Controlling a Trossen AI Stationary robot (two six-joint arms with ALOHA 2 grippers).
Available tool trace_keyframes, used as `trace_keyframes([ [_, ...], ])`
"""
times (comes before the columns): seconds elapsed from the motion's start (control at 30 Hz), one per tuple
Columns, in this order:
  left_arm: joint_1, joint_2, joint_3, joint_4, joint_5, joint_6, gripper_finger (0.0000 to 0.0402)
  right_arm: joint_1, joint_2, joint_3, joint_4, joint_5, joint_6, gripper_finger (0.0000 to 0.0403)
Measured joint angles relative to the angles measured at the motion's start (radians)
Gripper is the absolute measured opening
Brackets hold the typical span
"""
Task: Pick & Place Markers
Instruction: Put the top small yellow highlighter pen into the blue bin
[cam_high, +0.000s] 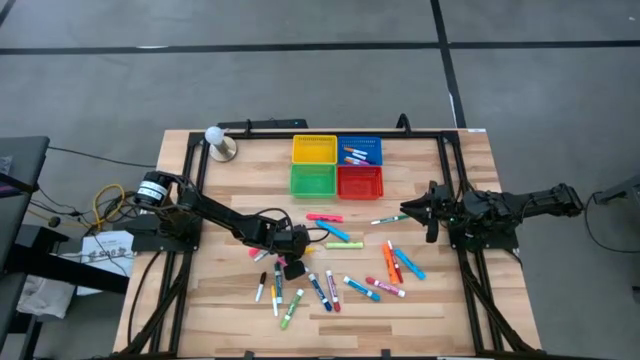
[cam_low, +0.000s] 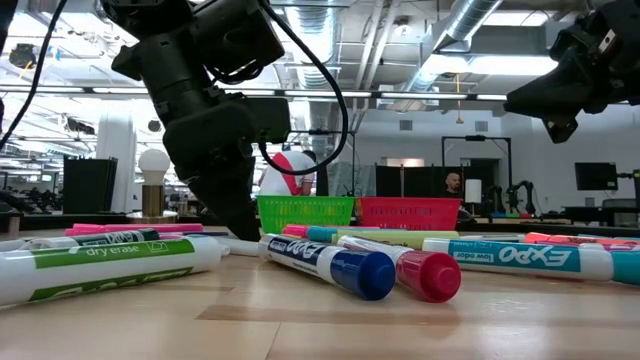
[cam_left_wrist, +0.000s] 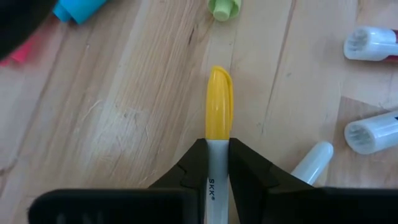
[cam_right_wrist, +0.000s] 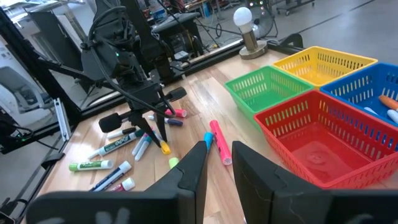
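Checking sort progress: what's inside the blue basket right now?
The blue basket holds a few markers, orange and light ones, lying toward one side in the high view. The right wrist view shows only one corner with three marker ends; the exact count is hidden by the mesh wall.

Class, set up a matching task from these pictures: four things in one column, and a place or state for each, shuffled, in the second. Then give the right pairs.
Things
1. yellow-capped white marker
2. red square mesh basket
3. blue square mesh basket
4. right gripper

Places or states
A. holds a few markers
B. clamped between the left gripper's dark fingers
C. has nothing in it
D. hangs above the table's right side, holding nothing

Pairs: 1-B, 2-C, 3-A, 4-D
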Motion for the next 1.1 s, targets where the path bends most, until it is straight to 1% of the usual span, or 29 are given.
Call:
trace_keyframes([
  [0.2,0.008,-0.026,0.003,-0.007,0.001,0.000,0.0051,0.000,0.000,0.000,0.000,0.000,0.000,0.0066],
  [0.6,0.067,-0.214,0.006,0.006,0.005,-0.005,0.0053,0.000,0.000,0.000,-0.004,0.000,0.000,0.0066],
  [0.83,0.068,-0.329,0.007,0.016,0.008,-0.058,0.0053,0.000,0.000,0.000,-0.007,0.000,0.000,0.0066],
  [1.1,0.068,-0.381,0.008,0.103,0.009,-0.084,0.0054,0.000,0.000,0.000,-0.007,0.000,0.000,0.0066],
])
